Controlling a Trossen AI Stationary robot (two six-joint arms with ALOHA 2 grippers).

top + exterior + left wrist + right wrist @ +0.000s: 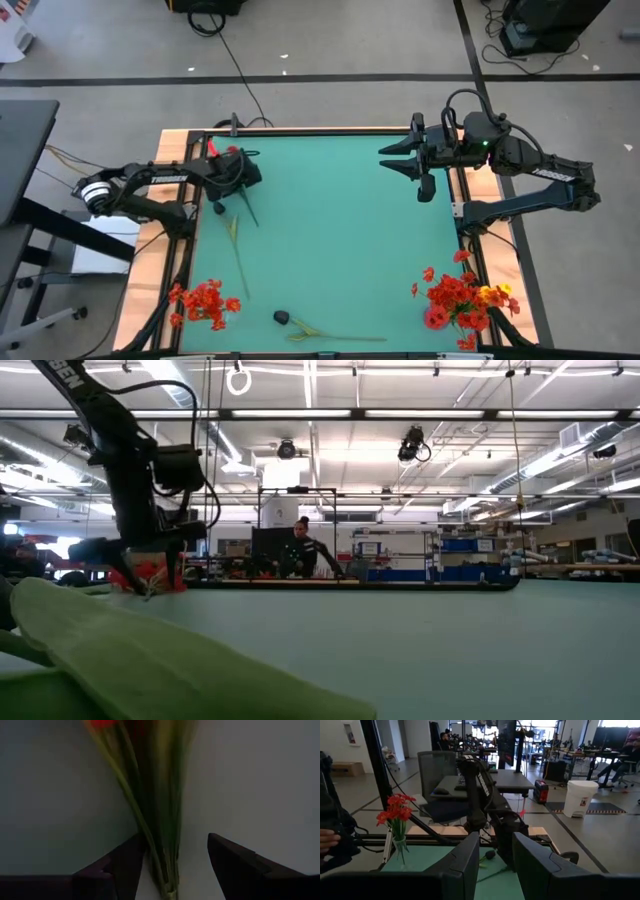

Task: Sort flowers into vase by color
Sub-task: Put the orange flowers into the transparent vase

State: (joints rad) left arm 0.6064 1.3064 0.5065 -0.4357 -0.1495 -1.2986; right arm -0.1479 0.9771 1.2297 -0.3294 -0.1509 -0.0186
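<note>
My left claw over a red flower at the far left of the table

Two bunches already stand sorted, I judge: a red-orange bunch [205,300] at the near left corner and a mixed red and yellow bunch [462,298] at the near right corner; I can't make out the vases themselves. Still loose on the green table [350,230] are a dark-headed flower [283,317] with its long stem along the near edge, a thin stem [237,245] left of centre, and the red flower [232,153] I work on. My left claw [175,865] hangs low at the far left corner, fingers apart with the green stems [165,845] between them, against one finger, not yet pinched. My right claw [400,160] waits raised at the far right edge, fingers apart, holding nothing.
</note>
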